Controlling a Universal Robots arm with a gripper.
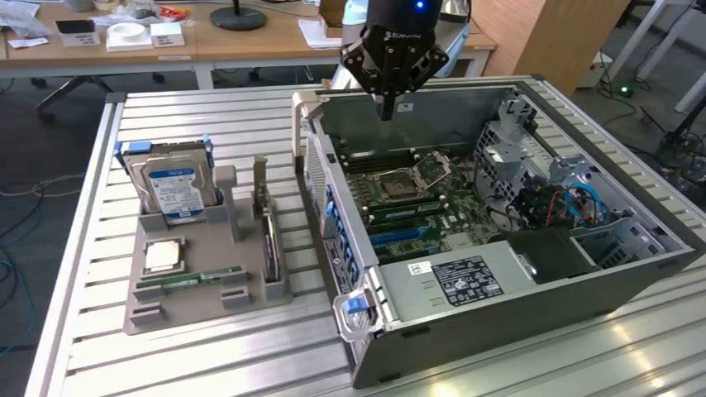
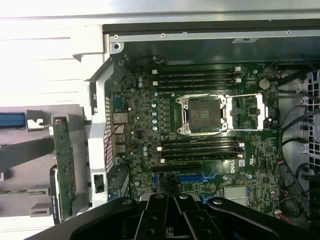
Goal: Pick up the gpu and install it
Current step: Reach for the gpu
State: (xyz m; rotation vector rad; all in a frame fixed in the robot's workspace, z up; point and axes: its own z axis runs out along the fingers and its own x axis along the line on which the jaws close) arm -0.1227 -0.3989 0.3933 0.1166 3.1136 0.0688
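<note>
The gpu [image 1: 269, 244] stands on edge in a grey holder [image 1: 248, 298] on the slatted table, at the exterior view's left of the open computer case [image 1: 617, 277]. Its silver bracket points toward the far end. In the wrist view the gpu [image 2: 64, 165] appears as a green board strip outside the case wall. My gripper [image 1: 386, 112] hangs above the far side of the case, fingers shut with nothing between them. From the wrist, the gripper [image 2: 175, 199] points down over the motherboard [image 2: 145, 115], near a blue slot [image 2: 192, 177].
The holder also carries a hard drive [image 1: 171, 186], a processor [image 1: 164, 255] and a RAM stick [image 1: 204, 277]. Inside the case are the empty processor socket [image 1: 395, 186], a power supply [image 1: 464, 281] and cables [image 1: 563, 203]. Desks stand behind the table.
</note>
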